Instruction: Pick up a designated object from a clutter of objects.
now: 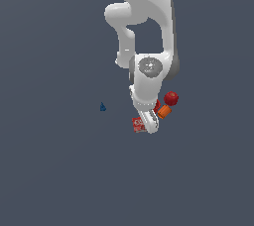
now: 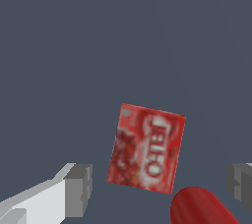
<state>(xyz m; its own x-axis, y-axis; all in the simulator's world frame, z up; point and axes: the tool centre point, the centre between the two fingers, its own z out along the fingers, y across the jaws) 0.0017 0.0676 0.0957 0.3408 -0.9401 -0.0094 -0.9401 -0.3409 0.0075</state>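
Grey fingertips (image 2: 78, 188) of the claw (image 2: 160, 188), spread wide and holding nothing, flank the red gelatin box (image 2: 146, 147), which lies flat on the dark counter (image 2: 74, 46) between them. Beside it sits a red cup (image 2: 202, 207); an orange cylinder (image 1: 164, 112) and red ball (image 1: 171, 98) lie near. Light, stiff cardboard by its look, the box probably grips best across its narrow sides.

White block lettering runs along the top face of the flat red box (image 2: 146, 148) in the wrist view; it looks like "JELL-O" seen sideways, though the render is too blurred to be certain. In the exterior view the same box (image 1: 138, 124) shows only unreadable pale specks.
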